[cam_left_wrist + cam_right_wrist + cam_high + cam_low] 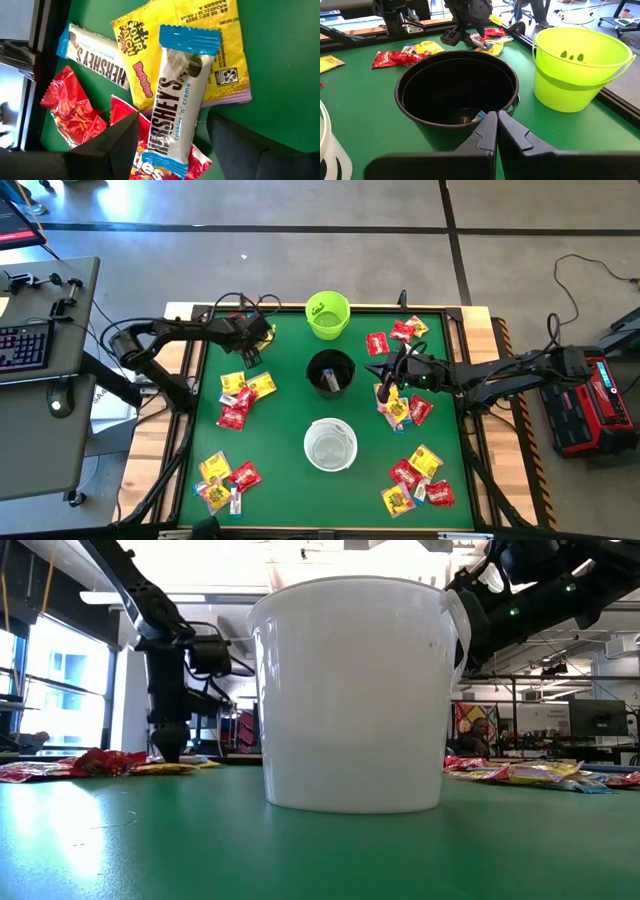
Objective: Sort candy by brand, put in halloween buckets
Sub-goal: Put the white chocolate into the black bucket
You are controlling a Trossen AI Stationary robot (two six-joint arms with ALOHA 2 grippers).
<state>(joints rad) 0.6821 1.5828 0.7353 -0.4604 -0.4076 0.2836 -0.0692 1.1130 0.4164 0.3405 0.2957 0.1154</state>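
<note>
The green table [285, 410] stands on a grey floor, with an office room behind. Candy [237, 395] lies scattered around the lime bucket [327, 315], black bucket [330, 372] and white bucket [330, 444]. The left hand [172, 137] spreads open over a Hershey's bar [177, 97]. The right hand [497, 131] is closed, empty, beside the black bucket, whose contents are mostly hidden.

"HERSHEY'S" on white bar [176, 97], "SOUR PATCH" on yellow pkt [200, 45].

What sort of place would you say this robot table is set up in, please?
Most likely a robotics lab or workshop: a concrete floor with cables, a desk with a lit keyboard, and monitors behind the green table.
</note>
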